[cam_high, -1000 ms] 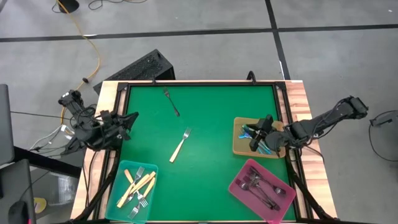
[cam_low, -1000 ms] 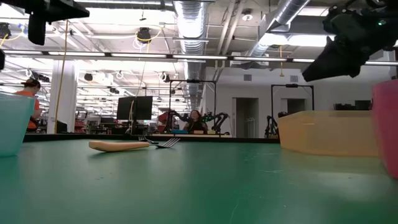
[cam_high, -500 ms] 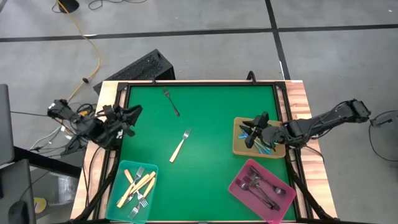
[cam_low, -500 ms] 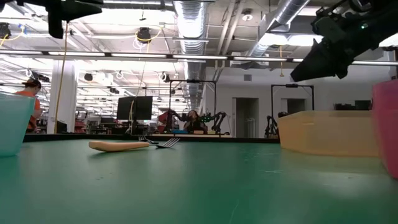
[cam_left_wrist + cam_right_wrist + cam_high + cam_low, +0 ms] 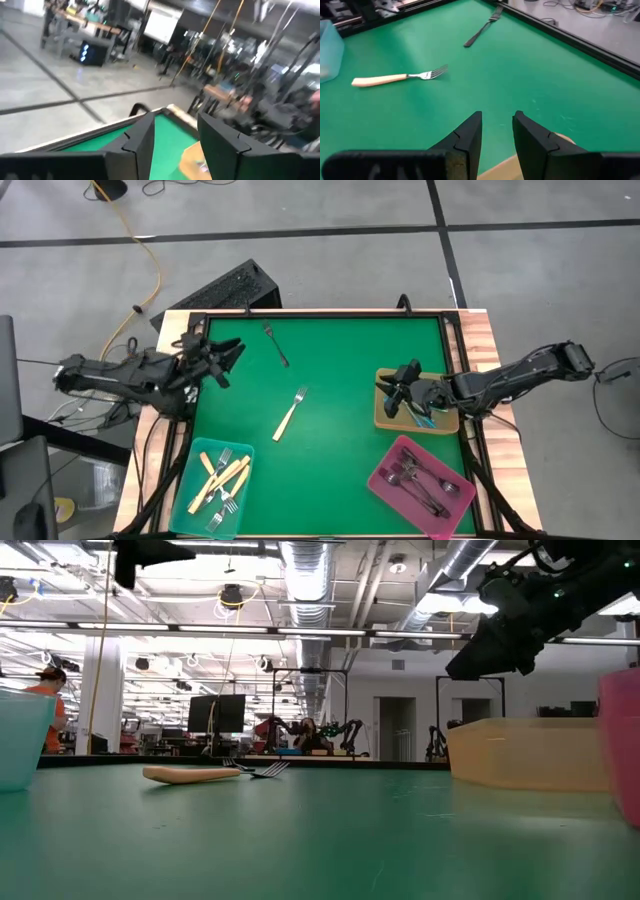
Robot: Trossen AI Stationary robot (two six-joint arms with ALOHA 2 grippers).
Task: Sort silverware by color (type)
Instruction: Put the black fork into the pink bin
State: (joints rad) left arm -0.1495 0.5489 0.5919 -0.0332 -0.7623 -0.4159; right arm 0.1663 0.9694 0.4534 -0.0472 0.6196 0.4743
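Green mat (image 5: 340, 390) unchanged — left gripper (image 5: 232, 358) reached inward, jaws spread; right gripper (image 5: 392, 387) jaws parted.

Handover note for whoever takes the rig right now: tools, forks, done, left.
Left tool: open, empty, above the mat's left edge.
Right tool: open, empty, above the tan tray.
Done: cream-handled forks in the teal tray; dark forks in the pink tray; blue forks in the tan tray.
Left: one cream-handled fork lies mid-mat, one dark fork near the far edge; neither is touched.
Likely next: the cream one to teal, the dark one to pink.
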